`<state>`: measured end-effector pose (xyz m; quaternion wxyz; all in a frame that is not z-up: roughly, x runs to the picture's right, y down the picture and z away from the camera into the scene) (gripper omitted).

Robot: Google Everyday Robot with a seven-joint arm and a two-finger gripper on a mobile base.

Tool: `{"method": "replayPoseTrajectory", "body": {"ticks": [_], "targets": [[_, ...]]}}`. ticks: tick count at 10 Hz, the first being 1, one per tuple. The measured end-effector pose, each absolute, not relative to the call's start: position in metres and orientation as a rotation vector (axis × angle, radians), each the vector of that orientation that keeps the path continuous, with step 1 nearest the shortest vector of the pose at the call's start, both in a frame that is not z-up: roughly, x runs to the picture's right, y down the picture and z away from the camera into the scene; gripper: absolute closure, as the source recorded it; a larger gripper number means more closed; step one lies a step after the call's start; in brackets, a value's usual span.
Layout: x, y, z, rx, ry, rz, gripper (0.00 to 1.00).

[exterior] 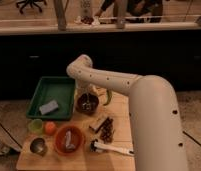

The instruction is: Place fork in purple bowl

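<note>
Front of counter (pixel 44 163): white-handled brush (pixel 112 148), metal cup (pixel 38 146), orange bowl (pixel 58 142) with a grey piece inside. Further back: purple bowl (pixel 95 106), with the green tray (pixel 49 87) just beside it. My pincer (pixel 86 96) hangs right over the purple bowl; gripping or not, can't tell. Fork (pixel 86 103) shows as a pale sliver inside the bowl, under the pincer; held or resting, can't tell.
</note>
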<state>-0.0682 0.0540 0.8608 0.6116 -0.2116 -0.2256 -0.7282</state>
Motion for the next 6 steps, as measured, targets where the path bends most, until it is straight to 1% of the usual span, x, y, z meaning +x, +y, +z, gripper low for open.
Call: {"method": "replayPoseTrajectory", "body": {"ticks": [6], "targets": [[-0.0662, 0.0486, 0.8615, -0.484, -0.528, -1.685, 0.20]]}}
